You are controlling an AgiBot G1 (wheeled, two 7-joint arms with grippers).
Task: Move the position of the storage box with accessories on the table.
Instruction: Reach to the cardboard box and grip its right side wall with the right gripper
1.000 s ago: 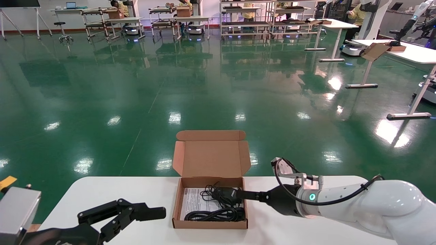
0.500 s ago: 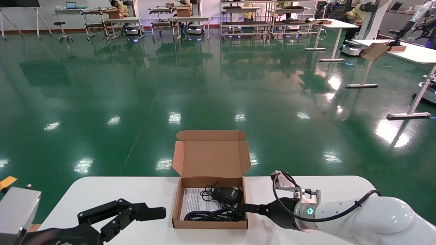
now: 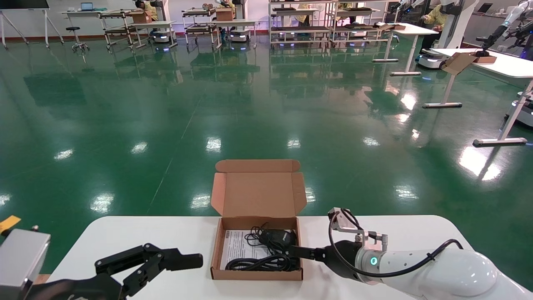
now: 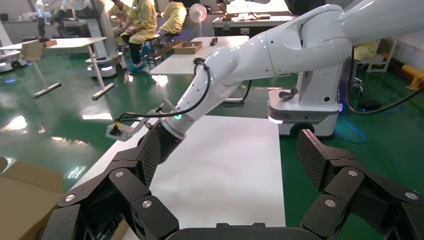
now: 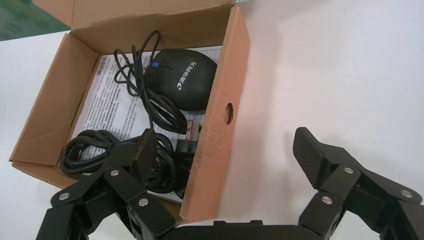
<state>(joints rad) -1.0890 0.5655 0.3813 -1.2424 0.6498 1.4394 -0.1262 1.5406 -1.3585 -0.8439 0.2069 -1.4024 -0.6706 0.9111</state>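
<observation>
storage box (image 3: pixel 257 250) sits mid-worktop (image 3: pixel 125 233) at the far edge; right claw (image 5: pixel 222 155) spread wide, straddling its right wall; left claw (image 3: pixel 166 260) open, near corner.

Bright overhead light, glare patches on green floor (image 3: pixel 258 96) (mirror-like); sharp focus

White round-cornered table (image 3: pixel 125 237) under one open cardboard storage box (image 3: pixel 256 273).

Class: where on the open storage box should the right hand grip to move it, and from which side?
Grip the storage box by its thin upright right wall, coming from the right. The right hand already straddles that wall, one finger inside, one outside.
</observation>
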